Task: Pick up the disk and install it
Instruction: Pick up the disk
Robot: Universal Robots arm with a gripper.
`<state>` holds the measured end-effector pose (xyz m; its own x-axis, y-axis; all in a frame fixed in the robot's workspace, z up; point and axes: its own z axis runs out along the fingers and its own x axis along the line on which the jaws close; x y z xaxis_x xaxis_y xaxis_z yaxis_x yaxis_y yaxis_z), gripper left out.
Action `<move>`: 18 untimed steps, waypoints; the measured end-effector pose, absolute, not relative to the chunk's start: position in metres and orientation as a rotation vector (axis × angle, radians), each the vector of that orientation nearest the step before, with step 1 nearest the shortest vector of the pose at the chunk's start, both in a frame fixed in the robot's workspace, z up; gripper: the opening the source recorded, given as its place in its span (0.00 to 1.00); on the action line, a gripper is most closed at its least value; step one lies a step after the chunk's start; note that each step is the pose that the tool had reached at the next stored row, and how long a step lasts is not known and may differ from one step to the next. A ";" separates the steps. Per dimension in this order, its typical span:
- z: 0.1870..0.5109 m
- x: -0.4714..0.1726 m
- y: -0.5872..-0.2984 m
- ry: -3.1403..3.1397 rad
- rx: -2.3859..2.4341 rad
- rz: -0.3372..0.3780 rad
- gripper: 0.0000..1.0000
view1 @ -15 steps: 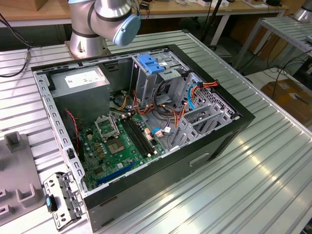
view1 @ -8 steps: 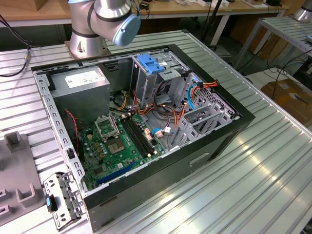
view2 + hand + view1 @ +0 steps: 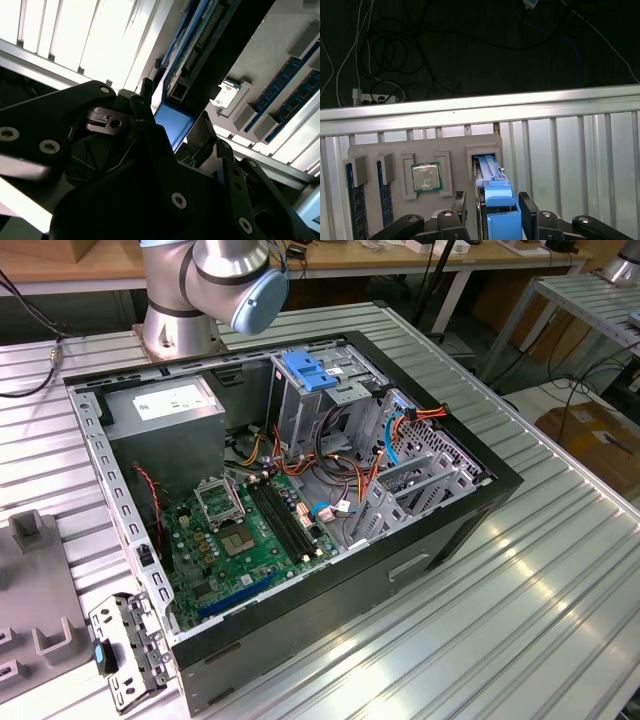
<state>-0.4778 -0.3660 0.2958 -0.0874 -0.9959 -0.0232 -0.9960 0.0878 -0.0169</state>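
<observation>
Our claw (image 3: pixel 493 199) straddles the disk (image 3: pixel 501 215), which stands on edge in a slot of the grey tray (image 3: pixel 395 150) on the ribbed table (image 3: pixel 570 150). The claw has not yet closed on it. Beside the slot lie a processor chip (image 3: pixel 426 177) and two memory sticks (image 3: pixel 349 200) in their own recesses. In the exterior view the open computer case (image 3: pixel 420 540) sits mid-table, with a blue latch plate (image 3: pixel 308 370) over its drive cage and orange cables crossing the bay.
</observation>
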 end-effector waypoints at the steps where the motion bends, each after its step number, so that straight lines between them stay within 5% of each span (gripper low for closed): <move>1: 0.296 -0.478 -0.366 2.296 -2.103 0.005 0.54; 15: 0.295 -0.478 -0.363 2.296 -2.102 0.005 0.54; 18: 0.295 -0.478 -0.363 2.296 -2.102 0.005 0.45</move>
<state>-0.4776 -0.3633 0.2954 -0.0877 -0.9959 -0.0232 -0.9960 0.0881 -0.0169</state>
